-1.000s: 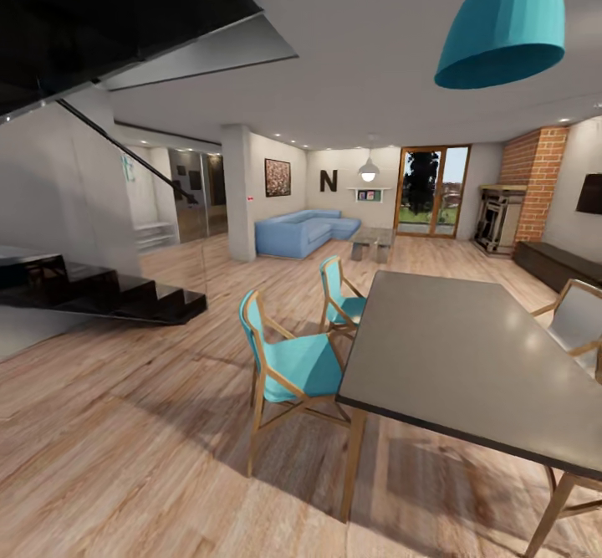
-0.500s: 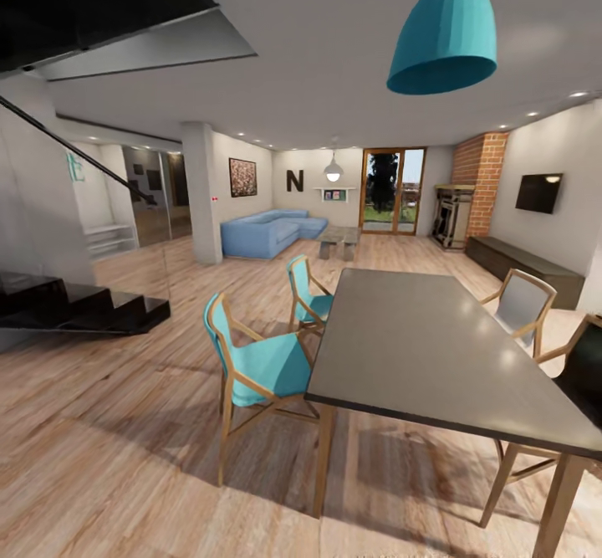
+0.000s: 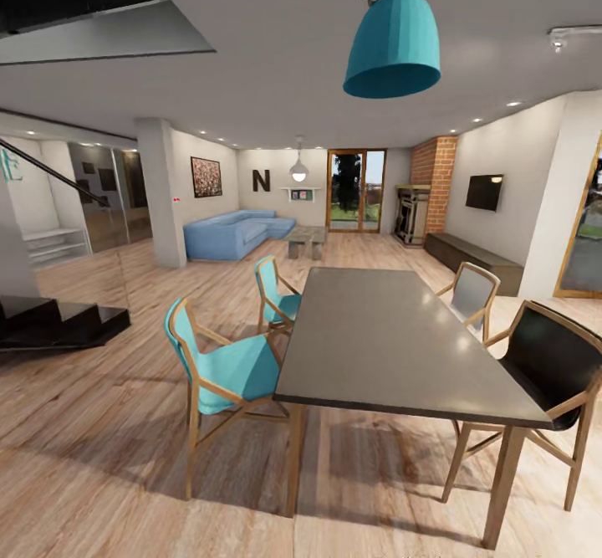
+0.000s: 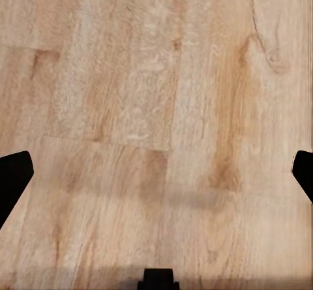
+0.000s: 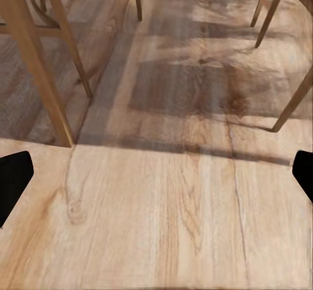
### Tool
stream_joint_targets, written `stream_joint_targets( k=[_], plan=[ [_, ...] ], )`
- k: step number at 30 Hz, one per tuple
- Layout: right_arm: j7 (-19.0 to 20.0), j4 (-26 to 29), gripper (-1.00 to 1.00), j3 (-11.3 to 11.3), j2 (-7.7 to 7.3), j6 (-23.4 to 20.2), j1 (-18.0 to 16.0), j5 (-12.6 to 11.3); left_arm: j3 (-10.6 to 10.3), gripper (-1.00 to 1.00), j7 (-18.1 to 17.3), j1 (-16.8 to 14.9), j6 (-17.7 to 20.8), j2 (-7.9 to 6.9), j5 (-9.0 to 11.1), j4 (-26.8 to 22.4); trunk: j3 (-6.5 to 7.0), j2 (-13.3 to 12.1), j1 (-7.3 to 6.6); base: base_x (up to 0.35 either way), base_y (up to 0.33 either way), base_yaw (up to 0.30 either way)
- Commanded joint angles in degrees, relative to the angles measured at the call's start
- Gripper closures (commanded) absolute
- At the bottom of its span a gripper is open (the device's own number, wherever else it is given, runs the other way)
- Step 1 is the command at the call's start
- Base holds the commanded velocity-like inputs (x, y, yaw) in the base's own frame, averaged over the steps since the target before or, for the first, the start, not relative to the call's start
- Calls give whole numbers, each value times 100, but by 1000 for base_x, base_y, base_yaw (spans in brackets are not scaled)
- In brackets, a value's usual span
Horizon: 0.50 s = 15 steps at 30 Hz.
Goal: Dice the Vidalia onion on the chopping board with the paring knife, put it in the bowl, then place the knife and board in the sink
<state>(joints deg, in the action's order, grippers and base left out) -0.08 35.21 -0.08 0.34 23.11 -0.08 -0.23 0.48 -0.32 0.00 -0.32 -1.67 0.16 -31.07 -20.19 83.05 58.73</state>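
In the open dining and living area, the head view shows a long grey dining table [image 3: 393, 332] on wooden legs, set on a light wood plank floor [image 3: 100, 458]. Two teal chairs [image 3: 221, 370] stand along one long side of the table, a black-seated chair [image 3: 548, 366] and a pale one [image 3: 470, 290] along the other. A teal cone-shaped pendant lamp [image 3: 393, 35] hangs above the table; a blue sofa [image 3: 234, 232] sits well beyond it. The sink, onion, chopping board, paring knife and bowl are absent here; judged from this, the robot is in transit to the kitchen.

In the left wrist view, the left end effector [image 4: 156, 173] is spread wide and empty over bare grained planks.

In the right wrist view, the right end effector [image 5: 156, 173] is likewise spread and empty, near slender wooden furniture legs [image 5: 39, 62].
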Motion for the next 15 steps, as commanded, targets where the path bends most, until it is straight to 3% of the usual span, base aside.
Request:
stream_joint_targets(
  k=[1, 15],
  plan=[
    [-1, 3, -100, -1, 1, 10, -1, -3, 5, -100, -3, 0, -5, 0, 2, -4, -5, 3, 0, 0, 0, -273],
    [-1, 3, -100, 0, 1, 10, -1, -3, 5, -100, -3, 0, -6, 0, 2, -4, -5, 3, 0, 0, 0, -273]
  ],
)
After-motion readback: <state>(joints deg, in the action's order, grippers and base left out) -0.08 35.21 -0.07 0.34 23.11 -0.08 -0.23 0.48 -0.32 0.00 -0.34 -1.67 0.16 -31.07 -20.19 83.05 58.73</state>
